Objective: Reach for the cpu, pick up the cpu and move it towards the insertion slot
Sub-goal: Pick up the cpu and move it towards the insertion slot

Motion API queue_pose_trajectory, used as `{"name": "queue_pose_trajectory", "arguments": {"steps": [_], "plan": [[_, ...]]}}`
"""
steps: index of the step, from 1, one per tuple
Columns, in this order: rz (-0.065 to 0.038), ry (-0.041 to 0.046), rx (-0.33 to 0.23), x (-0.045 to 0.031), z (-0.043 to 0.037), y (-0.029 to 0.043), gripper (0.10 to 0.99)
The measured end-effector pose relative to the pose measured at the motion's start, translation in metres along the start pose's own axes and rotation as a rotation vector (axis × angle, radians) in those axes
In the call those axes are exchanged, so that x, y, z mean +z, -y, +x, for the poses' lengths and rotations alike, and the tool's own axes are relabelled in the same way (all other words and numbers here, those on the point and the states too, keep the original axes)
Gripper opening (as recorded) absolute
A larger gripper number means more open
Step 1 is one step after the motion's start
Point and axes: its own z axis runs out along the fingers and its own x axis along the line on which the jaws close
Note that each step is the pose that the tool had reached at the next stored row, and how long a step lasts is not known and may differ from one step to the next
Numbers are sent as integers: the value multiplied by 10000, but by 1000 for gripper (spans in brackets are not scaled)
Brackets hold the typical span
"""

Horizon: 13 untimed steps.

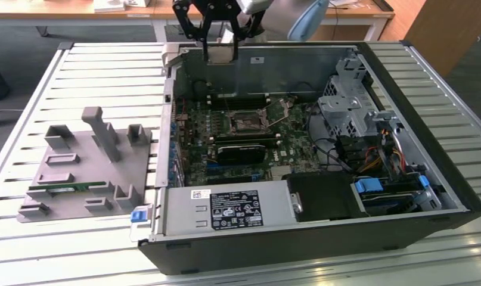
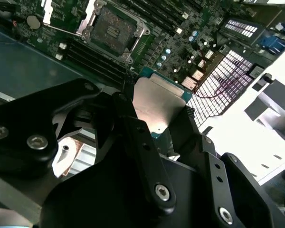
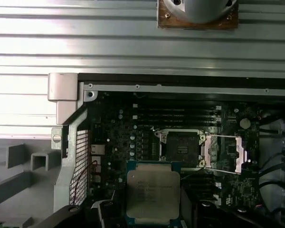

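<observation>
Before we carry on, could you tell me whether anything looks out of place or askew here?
Nothing stands out: the black pincer grips the flat silvery square cpu by its edges, and the dark square insertion slot lies open.

A slatted pale metal table carries an open black computer case toward the exterior view's right and a grey plastic parts holder toward its left.

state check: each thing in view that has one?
cpu: held off the board, above the case.
gripper: shut on the cpu.
insertion slot: empty, frame swung open.
computer case: side panel off, lying flat.
memory stick: resting in the grey holder.
</observation>
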Motion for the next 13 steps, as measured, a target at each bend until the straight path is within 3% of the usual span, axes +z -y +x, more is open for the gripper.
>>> {"name": "queue_pose_trajectory", "arguments": {"steps": [13], "plan": [[0, 5, 114, 22, -299, -51, 545]]}}
